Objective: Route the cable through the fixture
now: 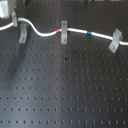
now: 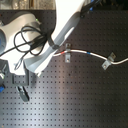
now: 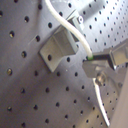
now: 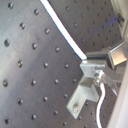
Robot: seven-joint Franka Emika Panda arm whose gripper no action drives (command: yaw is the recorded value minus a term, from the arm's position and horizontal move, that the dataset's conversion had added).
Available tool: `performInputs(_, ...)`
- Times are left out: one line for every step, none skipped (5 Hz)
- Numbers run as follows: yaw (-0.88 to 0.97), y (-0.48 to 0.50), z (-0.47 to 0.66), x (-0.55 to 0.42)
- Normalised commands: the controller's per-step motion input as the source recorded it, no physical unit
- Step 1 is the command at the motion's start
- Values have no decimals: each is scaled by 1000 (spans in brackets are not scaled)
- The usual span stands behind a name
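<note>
The white cable [image 1: 45, 34] runs across the far part of the black board in the first exterior view, with its red band [image 1: 61, 31] at the middle fixture [image 1: 64, 31] and its blue band [image 1: 89, 33] further right. It reaches the right fixture [image 1: 116, 40]. The left fixture [image 1: 22, 36] stands just in front of the cable's raised arc. My gripper [image 1: 15, 19] is at the first exterior view's far left, shut on the cable. In both wrist views the fingers [image 3: 102, 64] [image 4: 95, 65] pinch the cable [image 3: 75, 30] [image 4: 65, 35] next to a grey fixture [image 3: 60, 45] [image 4: 82, 97].
The black perforated board [image 1: 65, 90] fills the scene. In the second exterior view my white arm [image 2: 60, 30] with black hoses [image 2: 22, 42] covers the left side and hides the left fixture. The middle fixture [image 2: 66, 53] and the right fixture [image 2: 107, 61] show there. A small dark object [image 2: 22, 92] lies at the lower left.
</note>
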Motion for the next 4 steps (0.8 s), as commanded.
performInputs(163,151,312,-4)
performInputs(323,-130,332,-107)
performInputs(317,-207,215,-157)
performInputs(149,-74,312,-86)
